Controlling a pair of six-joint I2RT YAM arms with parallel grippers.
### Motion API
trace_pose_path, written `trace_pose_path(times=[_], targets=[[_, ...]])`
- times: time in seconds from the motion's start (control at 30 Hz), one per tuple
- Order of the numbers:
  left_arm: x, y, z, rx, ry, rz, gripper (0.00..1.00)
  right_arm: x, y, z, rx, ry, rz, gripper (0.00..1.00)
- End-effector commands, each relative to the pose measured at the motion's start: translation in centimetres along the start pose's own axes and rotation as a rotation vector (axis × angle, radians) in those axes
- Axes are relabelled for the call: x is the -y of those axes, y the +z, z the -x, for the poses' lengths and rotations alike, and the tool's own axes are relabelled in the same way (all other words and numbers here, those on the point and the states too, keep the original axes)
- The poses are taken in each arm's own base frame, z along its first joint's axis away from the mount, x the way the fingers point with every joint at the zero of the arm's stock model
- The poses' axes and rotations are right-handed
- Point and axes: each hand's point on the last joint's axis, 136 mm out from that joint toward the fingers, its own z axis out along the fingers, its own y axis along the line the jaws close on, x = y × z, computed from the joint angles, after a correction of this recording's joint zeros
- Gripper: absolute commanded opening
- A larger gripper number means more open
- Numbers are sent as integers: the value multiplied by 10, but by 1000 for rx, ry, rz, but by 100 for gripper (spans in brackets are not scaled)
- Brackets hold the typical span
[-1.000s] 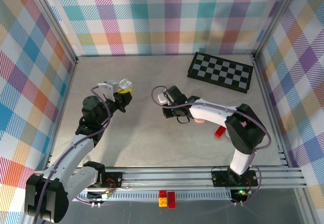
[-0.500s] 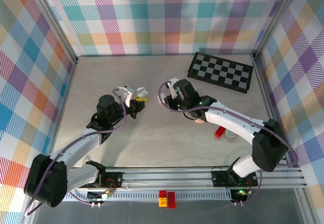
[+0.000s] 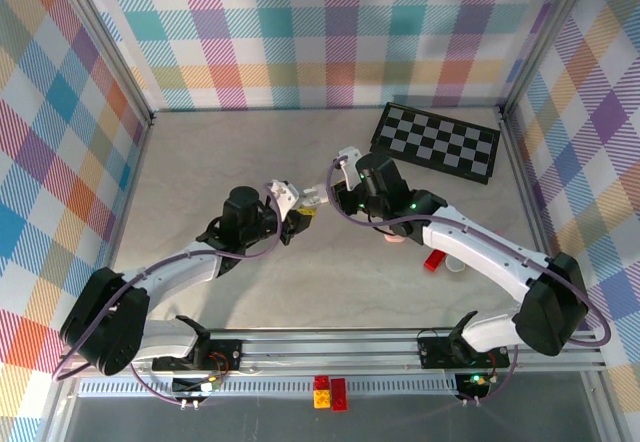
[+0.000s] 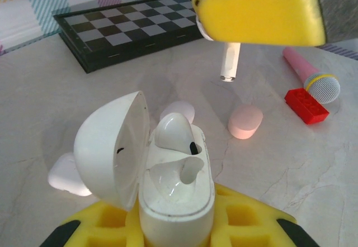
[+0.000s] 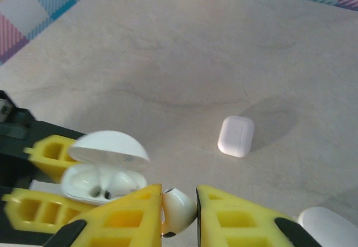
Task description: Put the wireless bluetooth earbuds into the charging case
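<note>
left pincer (image 3: pixel 298 214) clenched on charging case (image 4: pixel 168 174), lid swung open, seated earbud (image 4: pixel 174 132) inside | right pincer (image 5: pixel 179 216) gripping held earbud (image 4: pixel 229 62), long axis upright, stem tip down | near case, apart, above bench (image 3: pixel 200 162) centre

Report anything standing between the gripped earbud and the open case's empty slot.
Nothing visible does. The small white short-stemmed earbud in the right tool faces the open white plastic case; lid tilted back, free slot exposed.
</note>
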Motion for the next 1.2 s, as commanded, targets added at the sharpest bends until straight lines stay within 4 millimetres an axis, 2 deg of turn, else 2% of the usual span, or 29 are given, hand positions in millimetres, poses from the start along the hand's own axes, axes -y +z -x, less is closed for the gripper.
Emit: trace_pose_path(times=[0.0,0.17,0.5,1.17], targets=[[13,5,19,36,63,-57,0,-10,-6,6,37,-18,72,20],[20,7,21,40,67,-91,0,-15,-7,6,49,-19,102,20],[22,10,18,19,70,-96,0,-19,-9,8,52,-22,127,20],[29,6,25,24,88,-118,0,-21,9,-5,2,-45,143,20]])
